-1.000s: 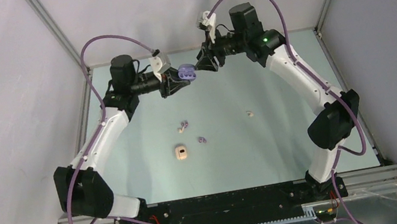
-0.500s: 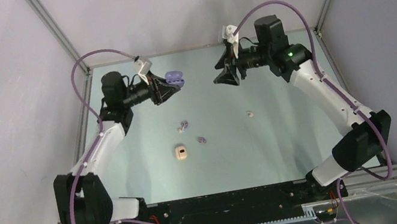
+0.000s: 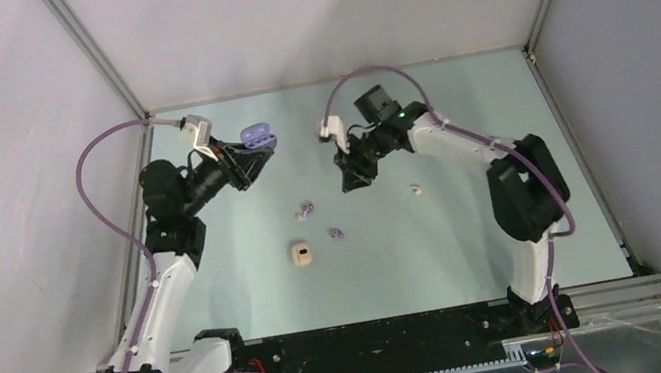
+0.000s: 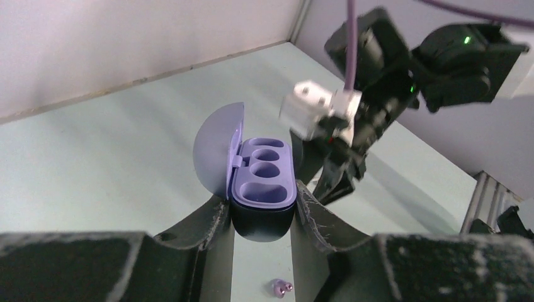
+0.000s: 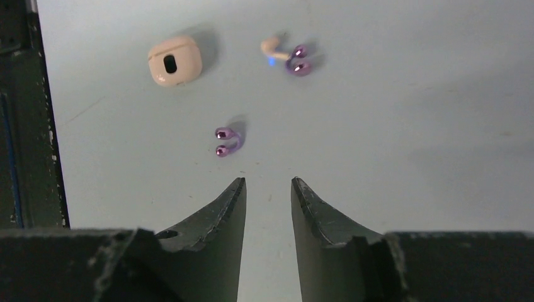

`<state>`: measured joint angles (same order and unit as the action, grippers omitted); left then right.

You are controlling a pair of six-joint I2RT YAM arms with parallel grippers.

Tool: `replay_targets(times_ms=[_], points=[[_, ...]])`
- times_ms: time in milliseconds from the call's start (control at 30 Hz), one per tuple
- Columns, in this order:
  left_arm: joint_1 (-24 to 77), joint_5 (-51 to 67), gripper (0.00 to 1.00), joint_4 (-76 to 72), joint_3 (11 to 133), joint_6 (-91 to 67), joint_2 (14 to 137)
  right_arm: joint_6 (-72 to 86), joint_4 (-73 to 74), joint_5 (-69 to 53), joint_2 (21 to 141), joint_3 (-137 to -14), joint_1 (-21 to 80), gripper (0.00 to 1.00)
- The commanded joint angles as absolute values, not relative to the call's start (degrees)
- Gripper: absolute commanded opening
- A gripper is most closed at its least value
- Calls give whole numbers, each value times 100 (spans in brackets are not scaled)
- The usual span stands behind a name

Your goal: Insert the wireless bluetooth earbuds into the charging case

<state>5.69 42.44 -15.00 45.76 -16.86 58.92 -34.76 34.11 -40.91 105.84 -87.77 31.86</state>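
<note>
My left gripper point(image 3: 250, 162) is shut on an open lilac charging case point(image 3: 260, 137) and holds it in the air at the back left. In the left wrist view the case point(image 4: 264, 179) sits between my fingers, lid up, its wells empty. My right gripper point(image 3: 352, 179) is open and empty, low over the table. In the right wrist view its fingertips point(image 5: 267, 184) are just short of a lilac earbud point(image 5: 225, 141). A second lilac earbud point(image 5: 298, 63) touches a cream earbud point(image 5: 271, 46). Another cream earbud point(image 3: 416, 189) lies apart to the right.
A closed cream charging case point(image 3: 300, 253) lies on the table toward the front, also in the right wrist view point(image 5: 175, 60). One lilac earbud point(image 4: 281, 288) shows below the held case. The table's black front edge point(image 5: 25, 126) runs along the left of the right wrist view.
My left arm has drawn back to the left with the lilac case. My right arm has left the case and come down over the table towards the earbuds.
</note>
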Motion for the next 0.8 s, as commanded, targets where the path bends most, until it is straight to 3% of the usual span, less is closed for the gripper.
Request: replay_targets(times_ms=[0, 767], points=[[349, 3820, 0, -1431, 4474, -1954, 5583, -3553, 3640, -3820, 11128, -8992, 3492, 36], [151, 3716, 0, -1315, 4258, -2206, 5394, -3151, 3496, -2979, 12240, -9138, 4232, 33]])
